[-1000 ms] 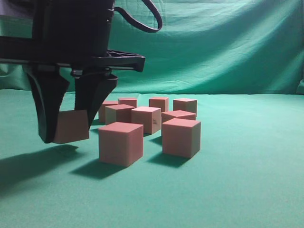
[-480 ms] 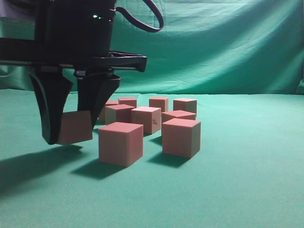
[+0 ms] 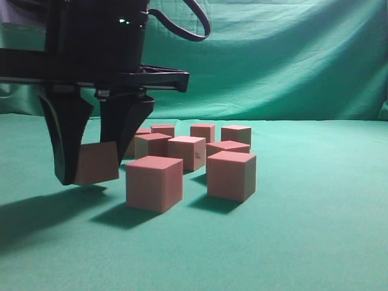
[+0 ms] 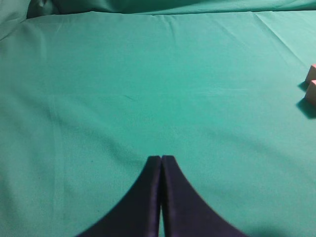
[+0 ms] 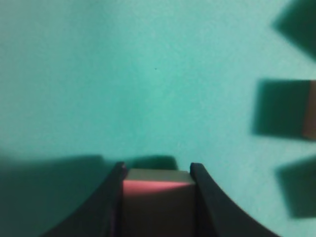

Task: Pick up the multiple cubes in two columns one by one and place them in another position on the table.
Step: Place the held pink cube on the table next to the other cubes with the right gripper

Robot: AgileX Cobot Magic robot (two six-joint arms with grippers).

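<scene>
In the exterior view my right gripper (image 3: 91, 170) hangs at the left, shut on one reddish-pink cube (image 3: 97, 162) that is slightly tilted and just above the green table (image 3: 303, 242). The right wrist view shows that cube (image 5: 155, 197) wedged between both fingers of the right gripper (image 5: 157, 168). Several other cubes stand in two rows to its right, the nearest being a front left cube (image 3: 154, 182) and a front right cube (image 3: 231, 175). My left gripper (image 4: 161, 158) is shut and empty over bare cloth, with two cubes (image 4: 311, 84) at the left wrist view's right edge.
A wrinkled green backdrop (image 3: 291, 60) hangs behind the table. In the right wrist view, dark cube shadows (image 5: 279, 106) lie on the cloth to the right of the held cube. Bare green cloth stretches to the front and right of the cube rows.
The right gripper with its cube has shifted slightly to the right, toward the rows. The standing cubes have not moved.
</scene>
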